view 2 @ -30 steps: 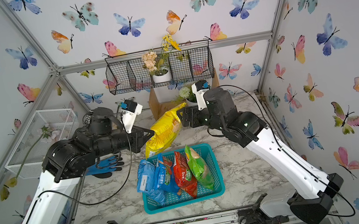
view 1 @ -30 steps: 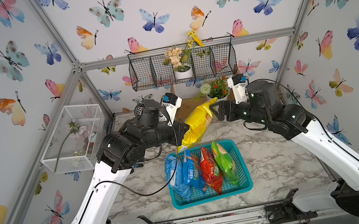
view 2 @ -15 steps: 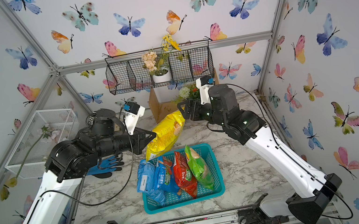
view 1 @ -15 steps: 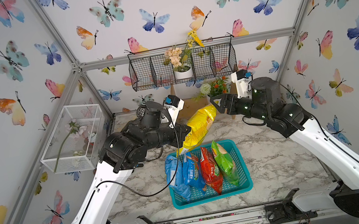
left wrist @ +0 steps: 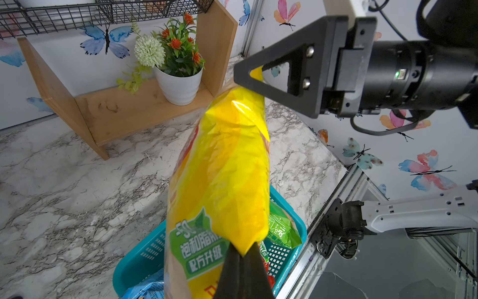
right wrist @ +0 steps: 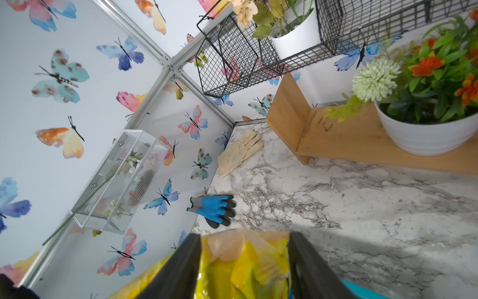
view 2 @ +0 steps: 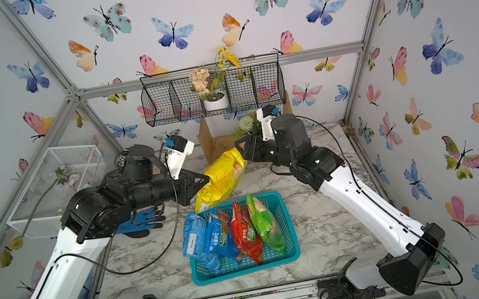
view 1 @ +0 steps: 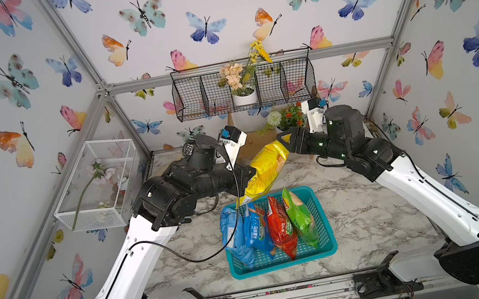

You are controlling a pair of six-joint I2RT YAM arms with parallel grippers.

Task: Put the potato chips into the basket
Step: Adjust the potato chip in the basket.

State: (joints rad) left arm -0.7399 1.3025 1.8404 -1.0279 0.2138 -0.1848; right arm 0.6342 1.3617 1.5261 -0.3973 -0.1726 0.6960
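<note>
A butterfly-papered robot cell seen from above, with two black-and-white arms reaching over a marble table (view 1: 357,213). Between them, raised in the air and tilted, is a yellow bag of potato chips (view 1: 265,172). The left gripper (view 1: 251,176) is clamped tight on one side edge of the bag; in the left wrist view its two black fingertips (left wrist: 234,261) meet on the yellow foil. The right gripper (view 1: 283,143) is at the bag's upper end, its jaws partly apart with the crimped top between them; the right wrist view shows a finger on each side of the foil, but I cannot tell whether they are pressing it. The bag's lower corner hangs over the far rim of the teal basket (view 1: 283,264), which sits on the table nearer the camera. Inside the basket, four chip bags stand side by side on edge: two blue bags (view 1: 235,240) at the left, then a red bag (view 1: 281,227), then a green bag (view 1: 298,216). In a top view, a blue work glove (view 2: 141,222) lies on the table under the left arm. A cream glove (right wrist: 239,152) lies in the far corner beside a wooden shelf (left wrist: 144,103) holding a potted plant (left wrist: 178,64). A black wire basket (view 1: 243,90) hangs on the back wall, and a white mesh box (view 1: 99,183) hangs on the left wall.
</note>
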